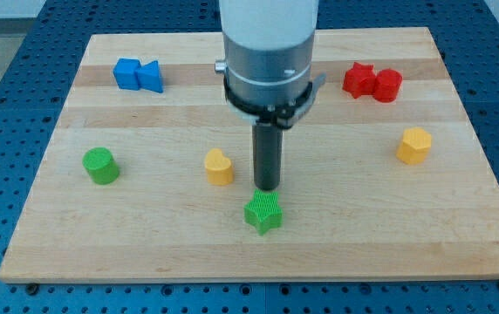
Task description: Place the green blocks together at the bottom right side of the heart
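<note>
The yellow heart (219, 166) lies left of the board's middle. The green star (263, 213) sits below and to the right of the heart, near the view's bottom. My tip (267, 188) rests just above the star, touching or almost touching its upper edge. The green cylinder (100, 165) stands far to the view's left, level with the heart and well apart from the star.
Two blue blocks (139, 74) sit together at the top left. A red star (359, 78) and a red cylinder (386, 85) sit together at the top right. A yellow hexagon (413, 145) lies at the right. The wooden board (258, 253) ends near the bottom.
</note>
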